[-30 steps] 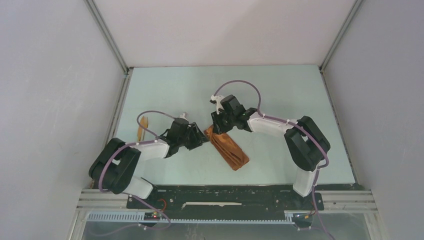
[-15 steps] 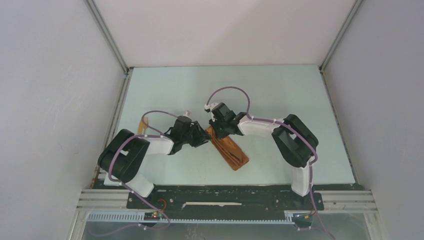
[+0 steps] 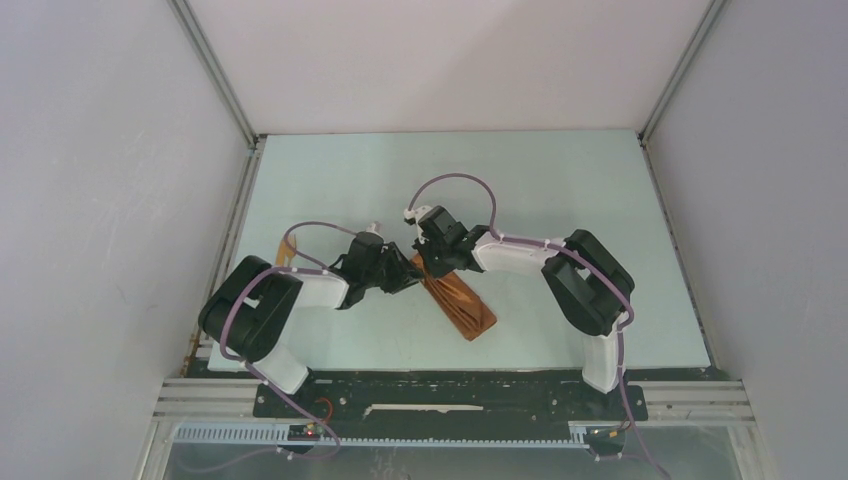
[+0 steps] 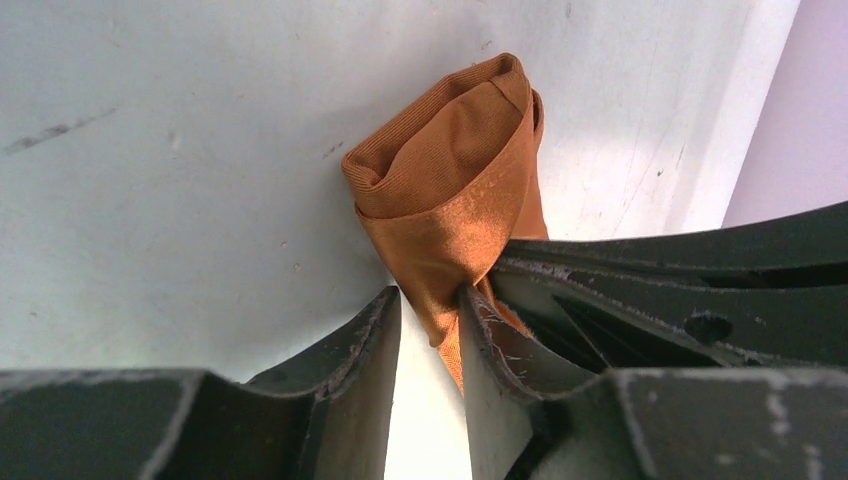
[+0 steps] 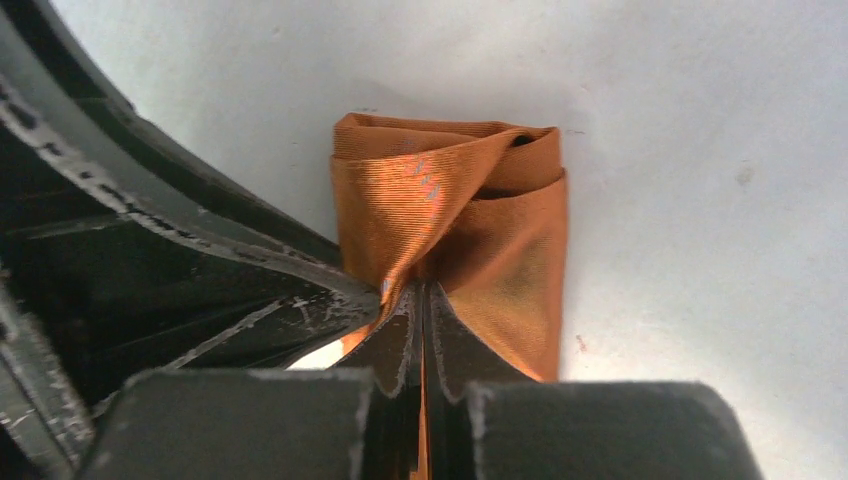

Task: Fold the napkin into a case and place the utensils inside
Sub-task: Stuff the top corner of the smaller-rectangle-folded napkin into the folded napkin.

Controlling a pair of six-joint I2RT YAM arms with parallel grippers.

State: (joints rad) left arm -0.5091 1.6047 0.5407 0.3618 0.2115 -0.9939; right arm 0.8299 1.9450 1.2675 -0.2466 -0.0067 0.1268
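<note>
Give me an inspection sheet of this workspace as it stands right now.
Surface: pale green table, faint scuff marks.
Job's things: napkin folded into a narrow oblong, lying diagonally; utensils beside the left arm, outside the cloth, partly hidden.
Clutter: nothing seen.
Grippers: left gripper open around a cloth fold; right gripper shut on the napkin's far end.
Cables: purple cable loops over each arm.
Surroundings: white walls, aluminium frame.

Narrow orange case [image 3: 468, 308] lying diagonally, pale green table [image 3: 560, 190]
</note>
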